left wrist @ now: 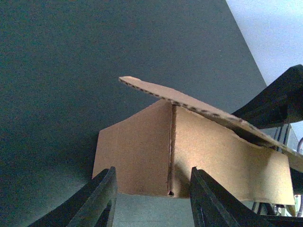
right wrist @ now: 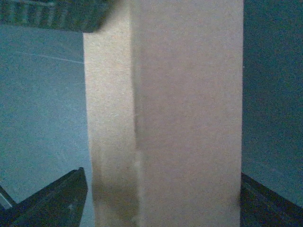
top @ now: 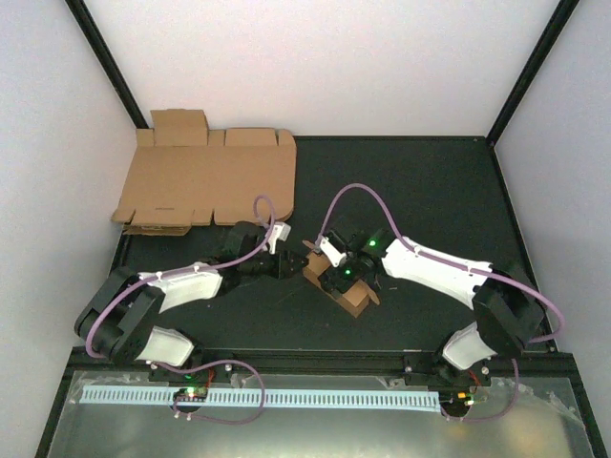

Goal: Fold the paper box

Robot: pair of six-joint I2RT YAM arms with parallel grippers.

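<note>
Nearest you in the top view, a pale toothed strip (top: 315,394) lies across the shiny ledge by the arm bases; you cannot make out what it is. Beyond it both arms lean in to the middle of the dark table (top: 439,181). There the paper box (top: 356,299) sits half-folded, partly covered from above by the right gripper (top: 346,274). You see both ends of the box and its long near-left side. The left gripper (top: 289,267) comes at it from the left, its tips dark against the box's left end.

The wrist views fill in what the top view hides. From the left wrist, the fingers (left wrist: 102,201) stand parted on either side of an upright corner crease (left wrist: 170,146) of the box, and a flap (left wrist: 189,101) juts out above. Their tips show by the box's lower edge, but you cannot tell whether they grip the card. The right wrist view is blurred and very close. In it the box fills most of the gap between that gripper's fingers (right wrist: 54,201), but the right gripper is still closing and not yet grasping the box. A dark ribbed shape (right wrist: 52,14) in the upper-left corner is cut off and cannot be identified.

Farthest away, and only in the top view, flat cardboard sheets (top: 210,181) lie in the far-left corner, well apart from the box.
</note>
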